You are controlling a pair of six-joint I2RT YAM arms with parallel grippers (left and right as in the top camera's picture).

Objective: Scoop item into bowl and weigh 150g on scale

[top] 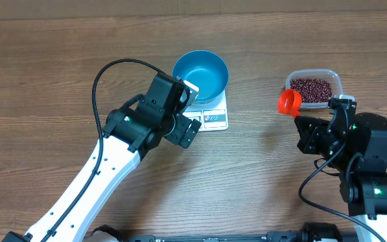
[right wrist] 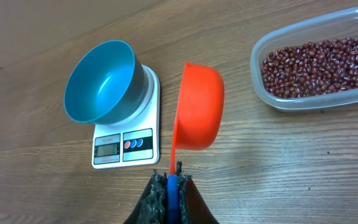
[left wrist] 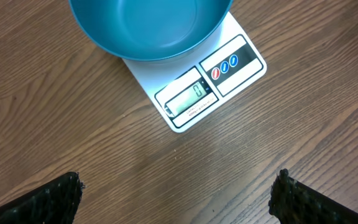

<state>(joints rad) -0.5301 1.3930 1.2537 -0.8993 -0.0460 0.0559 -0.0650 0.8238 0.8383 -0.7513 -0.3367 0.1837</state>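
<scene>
Wood-grain table [top: 39,54] under everything. Reaching in from the lower left, left arm [top: 99,175], with left gripper [left wrist: 178,199] hovering just in front of the scale, jaws spread wide, holding nothing. At the right, right gripper [right wrist: 169,186] clamped on the thin handle of an orange scoop [right wrist: 199,106]. Round blue bowl [top: 201,75] seated on the white kitchen scale [top: 213,119], empty inside, display showing zero. Clear plastic tub [top: 316,86] well apart to the right. Scoop cup tipped on edge, empty, just beside the tub's near-left corner. Smallest of all, the red-brown beans [right wrist: 316,65], lying as a loose shallow layer in the tub; none yet in the bowl. Likely to handle as hard, dry, light grains: free-flowing, quick to roll and bounce off a tilted scoop, not fragile. Best taken by the scoop and not by fingers: driven low into the layer, then carried level. Handle thin and stiff, so liable to twist in a loose clamp. Small top-ups advisable near the target weight.
</scene>
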